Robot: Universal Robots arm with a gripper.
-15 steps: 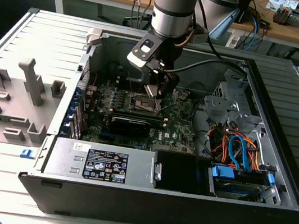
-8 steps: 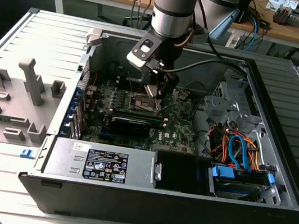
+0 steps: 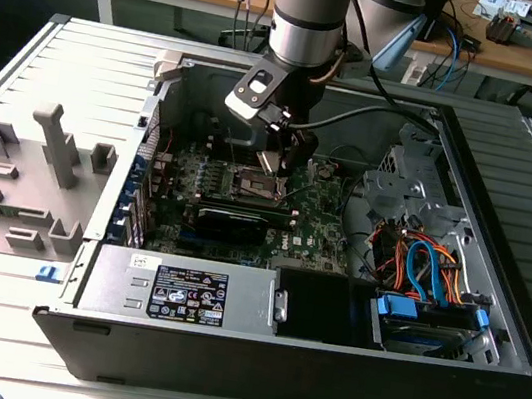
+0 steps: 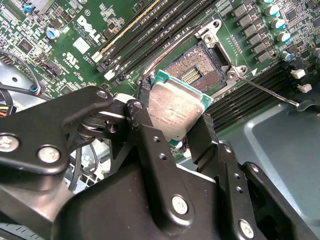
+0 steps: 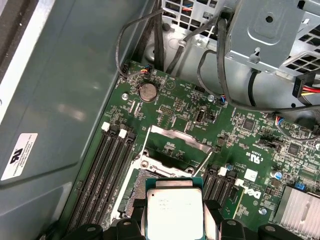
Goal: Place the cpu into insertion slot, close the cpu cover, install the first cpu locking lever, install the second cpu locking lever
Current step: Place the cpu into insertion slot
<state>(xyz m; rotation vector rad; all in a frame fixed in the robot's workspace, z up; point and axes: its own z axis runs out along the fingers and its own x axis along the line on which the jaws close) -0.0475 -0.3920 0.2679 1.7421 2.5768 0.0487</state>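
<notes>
My gripper [image 4: 174, 120] is shut on the cpu [image 4: 175, 106], a flat square chip with a silver-grey top and green edge, held tilted between two black fingers [image 4: 150, 132]. It hangs just above and beside the insertion slot [image 4: 196, 67], whose dark pin field lies bare. In the first wrist view the cpu [image 5: 174, 210] sits in the gripper [image 5: 175, 222] over the slot's edge [image 5: 136, 192], and the cpu cover [image 5: 179, 136] stands swung open beyond it. A thin locking lever [image 4: 270, 90] sticks out to the side. In the exterior view the gripper [image 3: 274, 160] hovers over the slot [image 3: 253, 185].
The motherboard lies inside an open computer case [image 3: 489, 326]. A long black card [image 3: 232, 220] lies close to the slot, a power supply [image 3: 180, 292] in front, and a drive bay with blue and orange cables [image 3: 426, 276] at the exterior view's right. Memory slots [image 5: 107, 170] flank the socket.
</notes>
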